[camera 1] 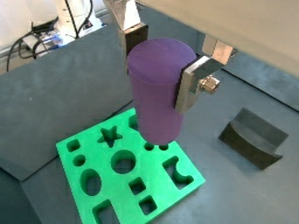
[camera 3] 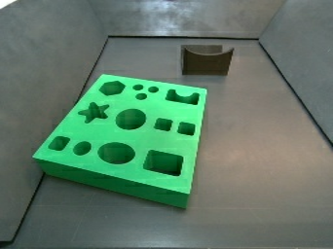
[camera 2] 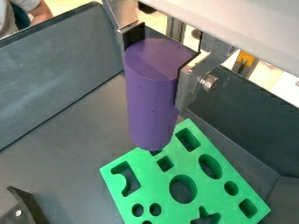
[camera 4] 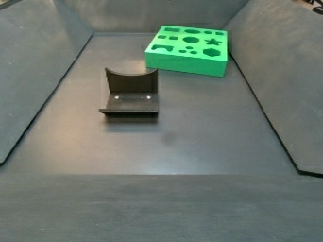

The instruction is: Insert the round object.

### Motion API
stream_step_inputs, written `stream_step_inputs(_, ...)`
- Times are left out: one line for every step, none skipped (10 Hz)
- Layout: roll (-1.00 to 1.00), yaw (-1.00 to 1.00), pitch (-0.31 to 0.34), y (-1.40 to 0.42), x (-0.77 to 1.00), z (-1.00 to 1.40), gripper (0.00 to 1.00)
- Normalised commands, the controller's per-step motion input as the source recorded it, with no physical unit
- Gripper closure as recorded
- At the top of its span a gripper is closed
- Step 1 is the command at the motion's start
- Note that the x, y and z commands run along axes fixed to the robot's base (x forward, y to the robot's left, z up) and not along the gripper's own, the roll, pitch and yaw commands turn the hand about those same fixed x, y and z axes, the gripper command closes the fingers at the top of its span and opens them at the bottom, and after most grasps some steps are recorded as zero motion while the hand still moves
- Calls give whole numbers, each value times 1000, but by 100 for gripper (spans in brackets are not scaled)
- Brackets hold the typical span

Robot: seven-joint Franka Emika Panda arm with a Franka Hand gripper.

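Above the grey bench floor, in both wrist views, you see the gripper [camera 1: 158, 74] clamped on the round object [camera 1: 160, 87] — a smooth purple cylinder held upright between the silver finger plates, one plate [camera 1: 193, 83] pressed flat against its side with a bolt showing. The same cylinder [camera 2: 152, 92] hangs clear of everything below it; its lower end sits over the edge of the green block [camera 1: 122, 175] rather than in any hole, and you cannot tell from these views which hole it lines up with.

The green block [camera 3: 124, 136] lies flat toward one side wall of the bench in a side view, and near the far corner in a side view [camera 4: 190, 49]. Its top carries a star cut-out [camera 3: 92, 112], several round holes of different widths, a hexagon, squares and a notched shape. All the openings you can see are unfilled.

The dark brown block with a curved notch [camera 3: 205, 59] stands apart from the green block, near the far wall in a side view and out toward the middle of the floor in a side view [camera 4: 130, 92]. In a wrist view it [camera 1: 254, 136] sits well to one side of the cylinder.

Neither side view shows the gripper or the cylinder — they are out of frame there. You can read no label, brand or writing on any piece.
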Motion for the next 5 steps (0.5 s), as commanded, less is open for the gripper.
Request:
stream_step_inputs(0, 0, 0, -17, -126, -1000, 100)
stream_step_inputs(0, 0, 0, -26, -100, -1000, 100)
stream_step_inputs(0, 0, 0, -29, -100, -1000, 100)
stream_step_inputs(0, -37, 0, -114, -151, -1000, 100)
stream_step_inputs(-73, -40, 0, -246, -169, -966, 100)
